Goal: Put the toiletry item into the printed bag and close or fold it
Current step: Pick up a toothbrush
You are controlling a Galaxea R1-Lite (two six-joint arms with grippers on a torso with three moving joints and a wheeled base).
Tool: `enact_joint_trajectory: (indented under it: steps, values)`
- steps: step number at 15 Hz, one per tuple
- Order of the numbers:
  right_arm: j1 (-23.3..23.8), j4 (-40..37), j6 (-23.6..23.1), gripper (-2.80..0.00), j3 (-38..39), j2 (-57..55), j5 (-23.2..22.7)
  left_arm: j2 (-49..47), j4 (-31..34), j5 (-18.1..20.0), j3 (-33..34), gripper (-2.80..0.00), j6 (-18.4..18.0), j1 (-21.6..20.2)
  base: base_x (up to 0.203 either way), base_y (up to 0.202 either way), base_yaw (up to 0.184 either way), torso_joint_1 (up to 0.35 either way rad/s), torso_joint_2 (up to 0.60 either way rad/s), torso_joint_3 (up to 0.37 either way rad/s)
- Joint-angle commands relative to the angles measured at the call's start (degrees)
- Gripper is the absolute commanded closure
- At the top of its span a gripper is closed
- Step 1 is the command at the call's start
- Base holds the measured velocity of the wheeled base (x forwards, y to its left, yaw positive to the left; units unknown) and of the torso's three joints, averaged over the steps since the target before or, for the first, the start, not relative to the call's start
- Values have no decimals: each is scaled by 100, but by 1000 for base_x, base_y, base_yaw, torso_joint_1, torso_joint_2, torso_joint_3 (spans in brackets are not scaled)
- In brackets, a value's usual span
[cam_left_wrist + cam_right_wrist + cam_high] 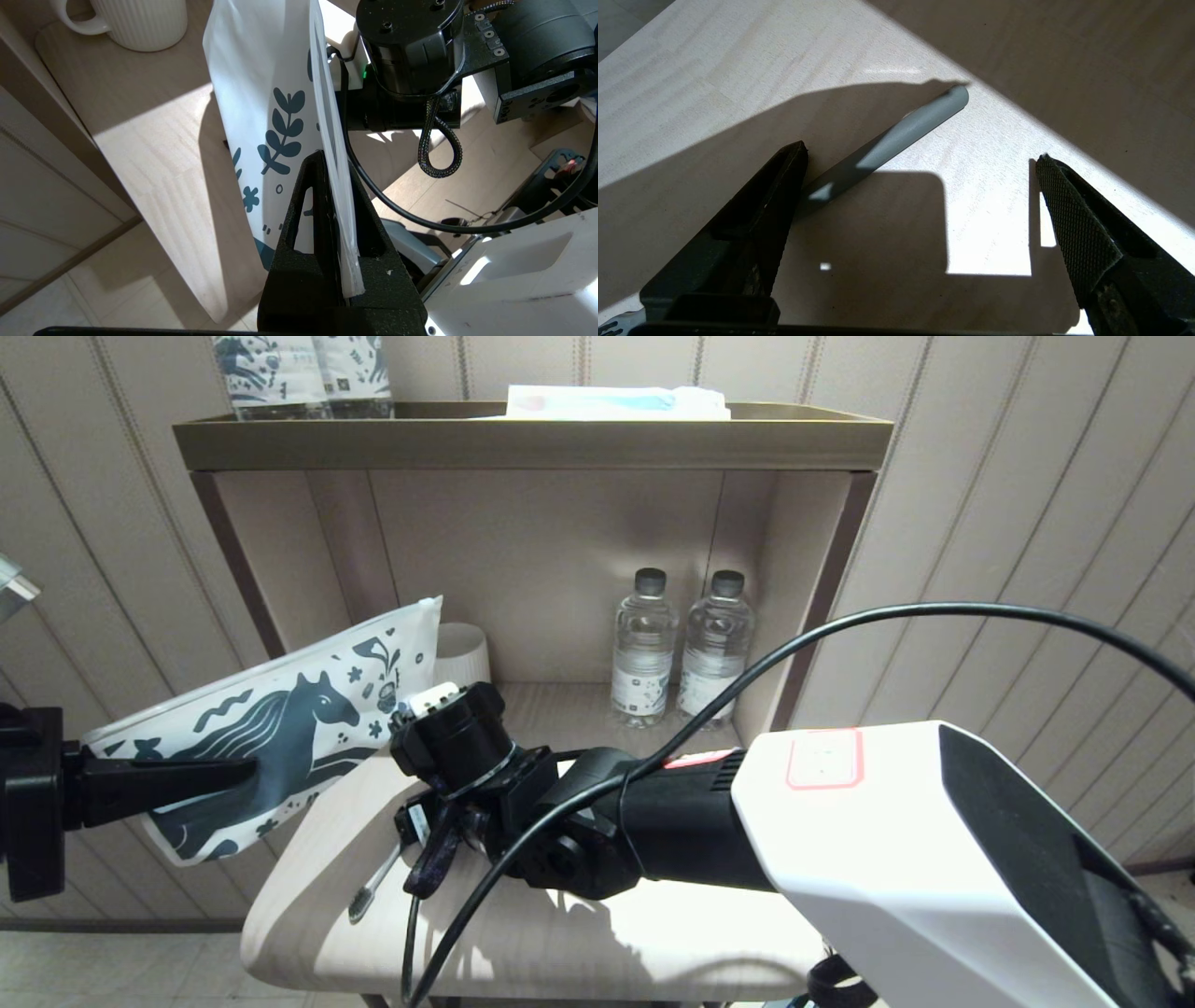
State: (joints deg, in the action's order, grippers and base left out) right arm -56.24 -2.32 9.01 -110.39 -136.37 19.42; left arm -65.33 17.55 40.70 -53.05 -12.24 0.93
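The printed bag (280, 728), white with a dark blue horse, hangs in the air at the left, tilted up toward the shelf. My left gripper (245, 768) is shut on its lower edge; the left wrist view shows the bag (261, 93) pinched edge-on between the black fingers (303, 219). The toothbrush (373, 885) lies flat on the wooden table near the front left, bristle head toward the table's edge. My right gripper (920, 158) hovers low over it, open, with the grey handle (896, 135) running from beside one fingertip (784, 177) slantwise into the gap between the jaws.
A white ribbed mug (462, 653) stands behind the bag. Two water bottles (677, 649) stand in the shelf niche at the back. The shelf top (532, 439) carries labelled bottles and a folded cloth. The table's rounded front edge (280, 961) is close to the toothbrush.
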Motion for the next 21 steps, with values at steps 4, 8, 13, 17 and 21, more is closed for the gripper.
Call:
enact_joint_trajectory:
  steps: [4,8,13,17,21]
  values:
    - [-1,21,13,-280,-27,119,9,3,11,25,6,0,-7,-4,0,0,0,0,0,0]
    - [-1,21,22,-280,-27,172,9,3,11,25,14,0,-7,-5,0,0,0,0,0,0]
    - [8,12,0,-280,-18,89,0,-6,3,36,61,0,-7,-5,0,0,0,0,0,0]
    - [8,12,4,-280,-18,66,0,-15,2,60,85,0,-7,-5,0,0,0,0,0,0]
    - [8,12,4,-280,-18,49,-8,-15,11,78,102,0,-7,-5,0,0,0,0,0,0]
